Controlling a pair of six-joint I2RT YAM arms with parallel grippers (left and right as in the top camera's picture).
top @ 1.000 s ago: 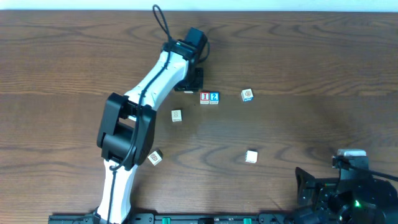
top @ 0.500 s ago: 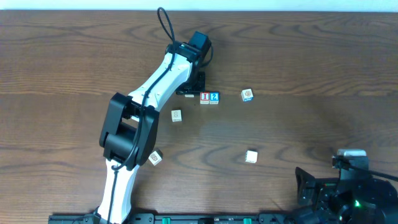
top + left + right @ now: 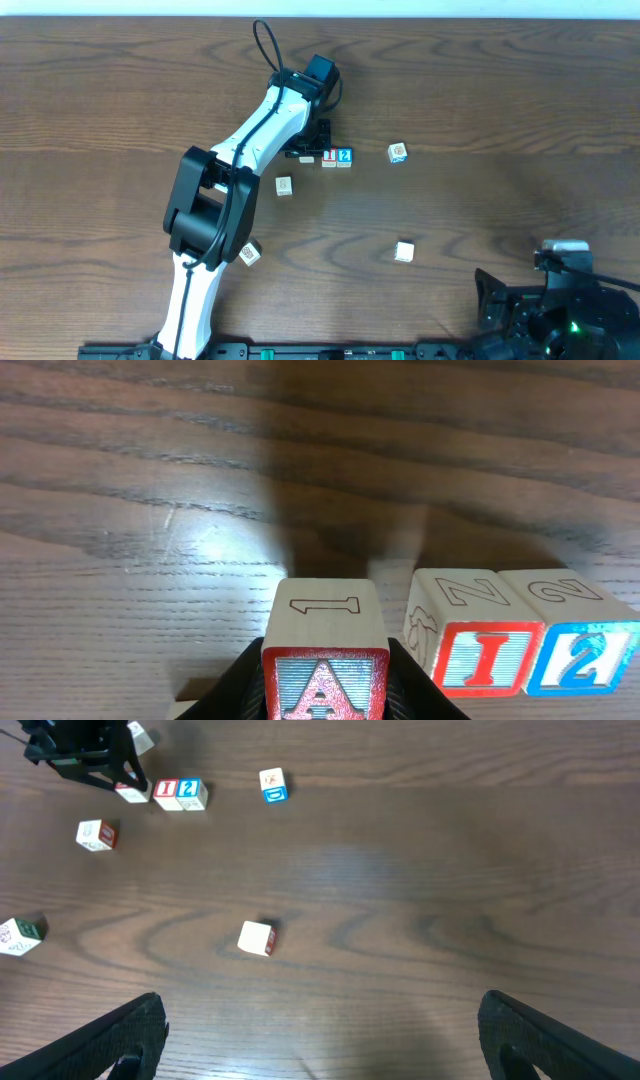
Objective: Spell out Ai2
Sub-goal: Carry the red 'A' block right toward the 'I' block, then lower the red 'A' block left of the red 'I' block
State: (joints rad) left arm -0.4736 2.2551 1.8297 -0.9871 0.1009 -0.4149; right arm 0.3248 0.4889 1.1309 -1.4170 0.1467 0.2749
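Observation:
My left gripper [image 3: 325, 680] is shut on the red "A" block [image 3: 325, 650], low over the table just left of the red "I" block [image 3: 472, 643] and the blue "2" block [image 3: 572, 643], which stand side by side. In the overhead view the left gripper [image 3: 308, 150] is just left of the "I" block [image 3: 329, 157] and "2" block [image 3: 344, 157]; the "A" block [image 3: 306, 157] barely shows. My right gripper [image 3: 320, 1040] is open and empty at the table's near right corner [image 3: 520, 305].
Loose blocks lie about: one with a blue face [image 3: 398, 152] right of the "2", one [image 3: 285, 186] below the left gripper, one with green [image 3: 249, 254] by the left arm's base, and a plain one [image 3: 404, 251] at mid right.
The left gripper has moved slightly nearer and lower with the "A" block, closing on the "I" block. The right arm has not moved.

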